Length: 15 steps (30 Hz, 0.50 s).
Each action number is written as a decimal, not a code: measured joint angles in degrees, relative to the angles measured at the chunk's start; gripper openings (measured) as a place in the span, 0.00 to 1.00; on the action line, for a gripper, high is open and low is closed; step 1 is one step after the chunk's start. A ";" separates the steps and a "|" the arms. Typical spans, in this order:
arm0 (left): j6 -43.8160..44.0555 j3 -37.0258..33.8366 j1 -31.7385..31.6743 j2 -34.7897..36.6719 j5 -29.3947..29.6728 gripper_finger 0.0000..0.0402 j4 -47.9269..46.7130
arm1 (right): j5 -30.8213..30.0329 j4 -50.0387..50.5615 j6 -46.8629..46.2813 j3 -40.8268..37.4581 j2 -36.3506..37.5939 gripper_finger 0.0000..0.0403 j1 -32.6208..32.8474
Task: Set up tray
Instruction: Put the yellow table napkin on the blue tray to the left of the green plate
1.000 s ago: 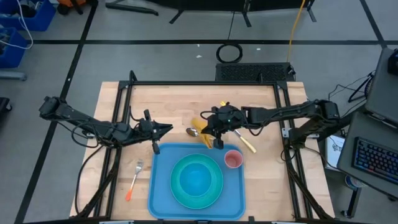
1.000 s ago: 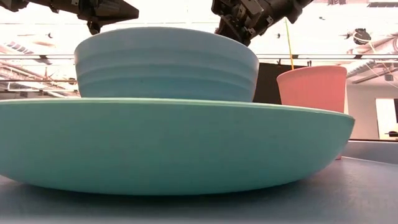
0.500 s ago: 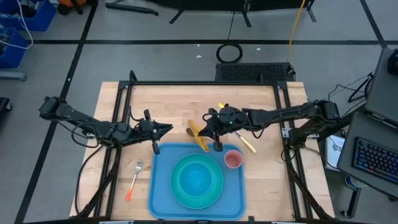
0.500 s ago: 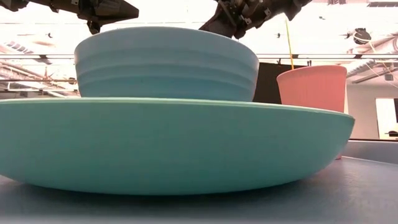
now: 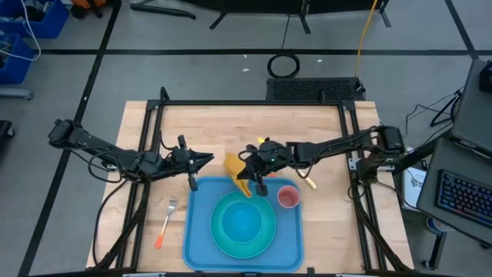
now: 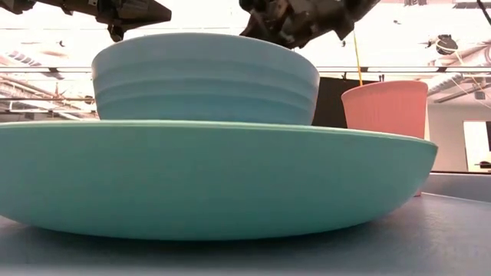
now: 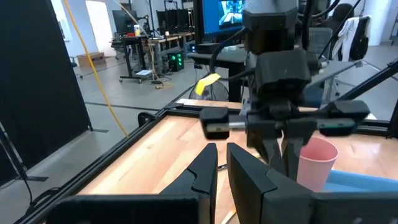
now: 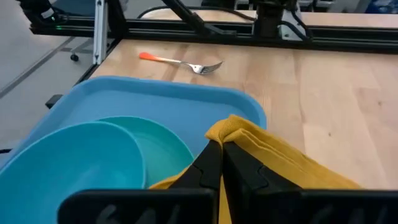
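the right gripper (image 5: 256,187), pinched closed on the yellow napkin (image 5: 237,172), hangs over the blue tray (image 5: 198,231) at lower centre. lower it onto bare tray beside the plate (image 5: 231,245) before letting go, avoiding the pink cup (image 5: 288,198).

2 dark, slender, jointed arms, each built of black links with black cables running alongside. The left gripper (image 5: 209,159) ends in 2 tapered matte-black fingers (image 7: 202,171) with flat angular faces. The right gripper (image 5: 254,183) has a blocky black housing with a small green indicator light on the wrist; its fingers (image 8: 210,163) are likewise matte black.
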<state>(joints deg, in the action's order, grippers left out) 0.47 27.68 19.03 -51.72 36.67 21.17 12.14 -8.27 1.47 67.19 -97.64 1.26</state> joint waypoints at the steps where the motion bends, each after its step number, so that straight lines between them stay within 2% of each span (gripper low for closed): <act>1: -0.14 0.00 0.00 0.00 -0.03 0.10 -0.04 | 0.09 0.07 0.29 0.83 -0.96 0.00 0.04; 10: -0.22 0.00 0.00 0.00 -0.07 0.10 -0.55 | 0.13 4.42 3.38 11.47 -7.61 0.00 1.93; 15: -0.12 0.00 0.02 0.13 -0.35 0.10 -0.49 | 0.22 5.22 3.99 14.59 -11.15 0.00 4.00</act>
<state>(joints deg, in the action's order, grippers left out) 0.35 27.68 19.05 -51.59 36.31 20.68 12.36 -3.05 5.45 81.77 -108.79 5.25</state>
